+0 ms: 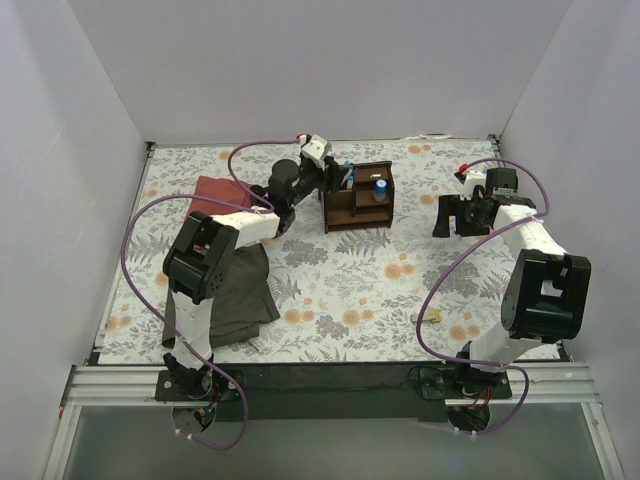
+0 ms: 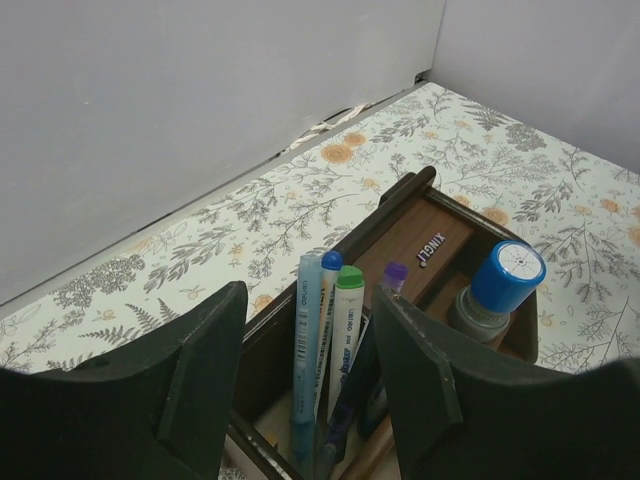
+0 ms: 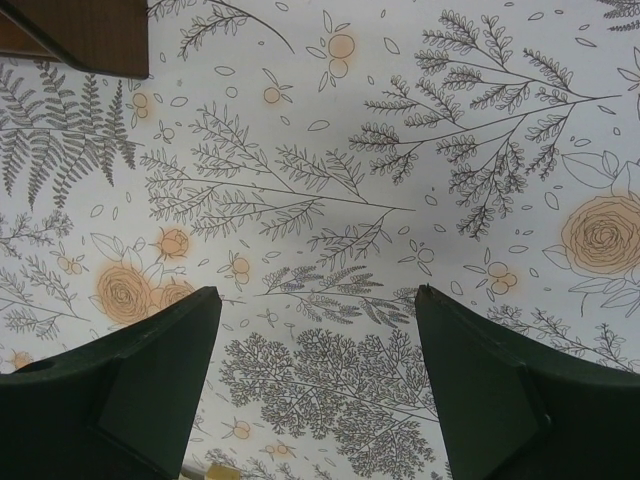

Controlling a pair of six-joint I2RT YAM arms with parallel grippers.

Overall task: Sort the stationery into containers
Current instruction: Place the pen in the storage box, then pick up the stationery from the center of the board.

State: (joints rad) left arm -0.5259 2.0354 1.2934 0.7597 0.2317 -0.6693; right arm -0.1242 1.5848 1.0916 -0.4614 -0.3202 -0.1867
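**Left pincer (image 2: pixel 310 295) apart at the organiser (image 2: pixel 395 205)**

Jaws wide, gripping nothing. Between them a blue pen (image 2: pixel 308 340) and a green-tipped white pen (image 2: pixel 347 320) stand upright in the organiser's end compartment; the blue-capped cylinder (image 2: pixel 505 280) sits in a neighbouring one. My right pincer (image 3: pixel 317 292), also apart, hovers over the flowered counter (image 3: pixel 320 130).

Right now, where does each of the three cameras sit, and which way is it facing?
Top external: above and behind the bases, looking down on the table; left arm at the organiser, right arm stands apart.
Left wrist: looks down between its own fingers into the organiser, at standing pens and a blue-capped cylinder.
Right wrist: looks down at table between its fingers; organiser corner upper left.
Shared: top and left wrist both show the organiser and blue-capped cylinder.
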